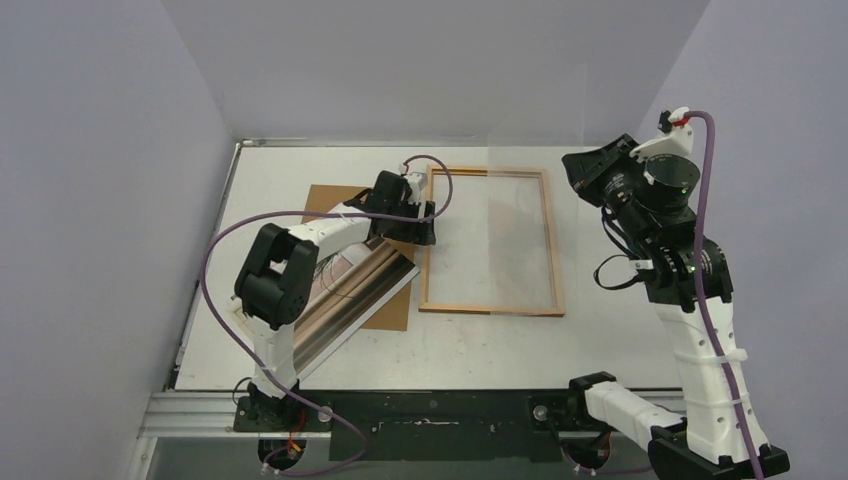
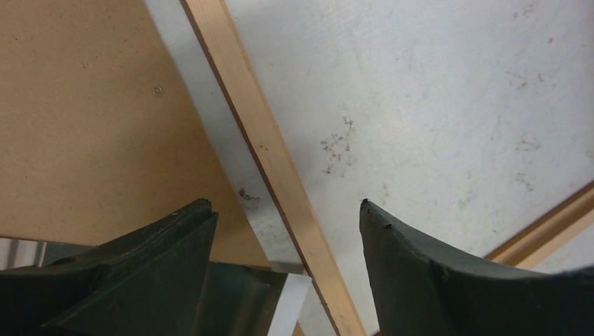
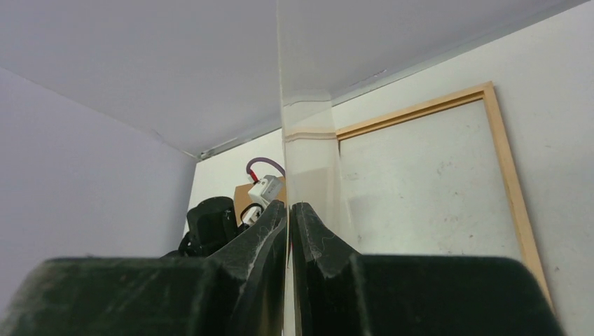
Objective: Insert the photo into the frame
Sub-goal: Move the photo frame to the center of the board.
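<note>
— Top external view, starting at the left: what lies there?

— A brown board (image 1: 392, 312) lies flat on the table (image 1: 480, 345). The photo (image 1: 350, 298) rests on it at a slant, printed side up, partly under the left arm. Its near end runs off the board's near edge onto the table, and its far right corner points at the frame. It is outside the frame, to the left of it.

— And the left gripper (image 2: 284, 204)?

— It is wide open and holds nothing. One finger (image 2: 161, 238) is over the board, the other (image 2: 420, 259) is over the table inside the frame, and the frame's left rail runs between them. Whether either touches the rail I cannot tell.

— Where is the frame (image 1: 490, 310)?

— It lies flat at the middle of the table. Its left rail is just beside the board's right edge, with a thin strip of table between. There is bare table along its near rail and to its right.

— And the right side?

— The right gripper (image 3: 290, 206) is raised beyond the frame's far right corner. Its fingers are pressed together on the edge of a thin clear sheet (image 3: 308, 171), which stands upright above the frame.
</note>
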You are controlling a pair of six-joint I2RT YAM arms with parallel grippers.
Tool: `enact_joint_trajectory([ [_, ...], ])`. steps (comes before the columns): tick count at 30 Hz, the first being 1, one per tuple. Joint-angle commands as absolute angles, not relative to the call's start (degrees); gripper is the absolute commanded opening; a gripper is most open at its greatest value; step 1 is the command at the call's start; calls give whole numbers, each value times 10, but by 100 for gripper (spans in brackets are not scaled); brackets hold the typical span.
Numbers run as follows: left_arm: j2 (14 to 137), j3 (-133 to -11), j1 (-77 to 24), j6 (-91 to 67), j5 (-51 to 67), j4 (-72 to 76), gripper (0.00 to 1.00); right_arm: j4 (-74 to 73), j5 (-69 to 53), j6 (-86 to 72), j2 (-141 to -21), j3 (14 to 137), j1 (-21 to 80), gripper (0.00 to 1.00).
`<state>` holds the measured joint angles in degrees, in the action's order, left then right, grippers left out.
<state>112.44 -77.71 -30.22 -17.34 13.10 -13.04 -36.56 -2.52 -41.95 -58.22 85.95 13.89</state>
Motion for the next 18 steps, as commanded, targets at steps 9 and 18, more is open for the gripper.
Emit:
enact_joint_trajectory([
  [9, 1192, -825, -309, -159, 121, -112, 41, -394, 31, -396, -555, 884, 135, 9],
  [18, 1187, -799, -317, -138, 123, -108, 26, -386, 32, -391, -560, 872, 136, 9],
])
